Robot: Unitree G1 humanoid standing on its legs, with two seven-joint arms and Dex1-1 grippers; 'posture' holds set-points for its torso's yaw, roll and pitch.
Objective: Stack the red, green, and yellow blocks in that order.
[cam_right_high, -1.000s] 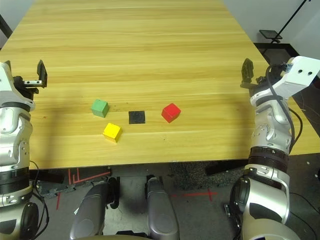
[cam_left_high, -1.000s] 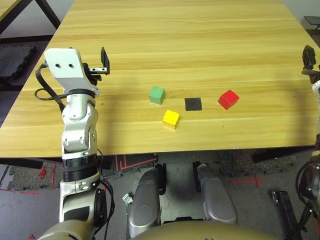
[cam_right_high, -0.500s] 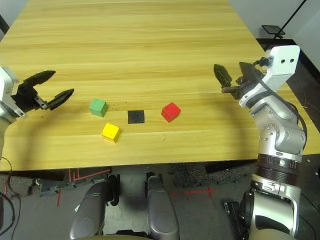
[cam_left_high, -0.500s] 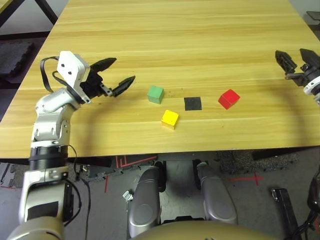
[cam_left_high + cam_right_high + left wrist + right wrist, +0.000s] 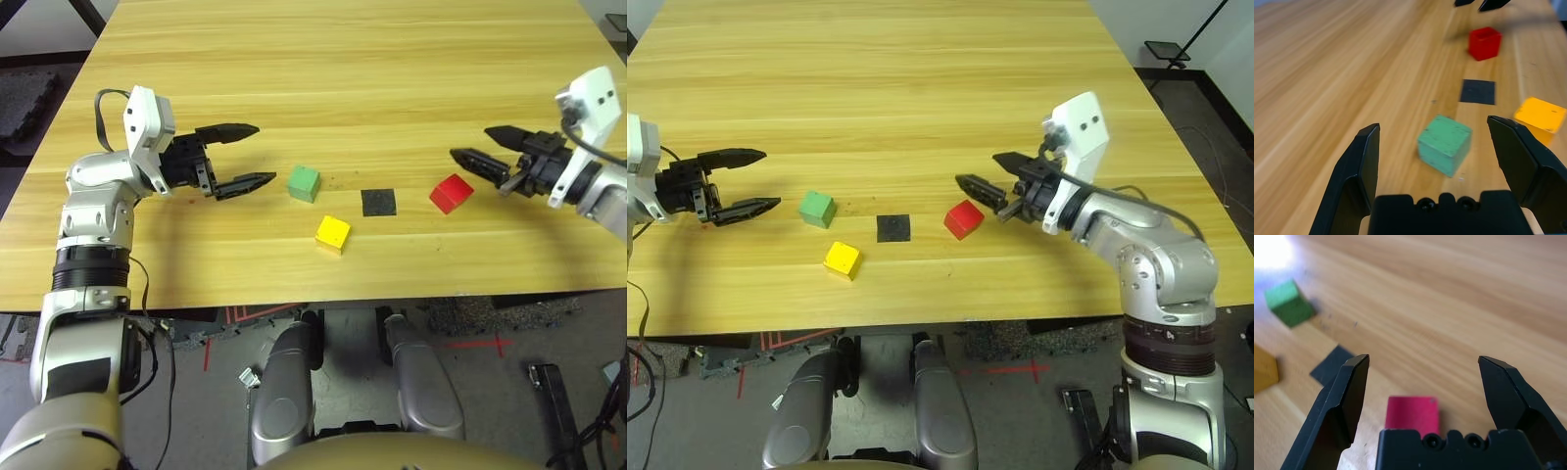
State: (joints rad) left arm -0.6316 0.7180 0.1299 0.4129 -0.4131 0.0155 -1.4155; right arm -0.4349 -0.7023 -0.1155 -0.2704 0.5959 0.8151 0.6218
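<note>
Three blocks lie apart on the wooden table [image 5: 343, 59]. The green block [image 5: 305, 183] is left of centre, the yellow block [image 5: 333, 233] sits nearer the front edge, and the red block [image 5: 451, 192] lies to the right. My left gripper [image 5: 257, 154] is open, its fingertips pointing at the green block from the left, a short way off. My right gripper [image 5: 480, 146] is open too, just right of the red block and slightly behind it. In the left wrist view the green block [image 5: 1444, 144] lies ahead between the fingers [image 5: 1364, 161]. The right wrist view has the red block [image 5: 1413, 414] low between the fingers.
A flat black square patch [image 5: 378, 203] lies on the table between the green and red blocks. The table's front edge [image 5: 323, 294] runs close below the yellow block. Floor and a dark mat show beyond the left edge.
Both arms have swung inward and lowered toward the table: the left gripper now points at the green block, the right gripper has come next to the red block. The blocks have not moved.
</note>
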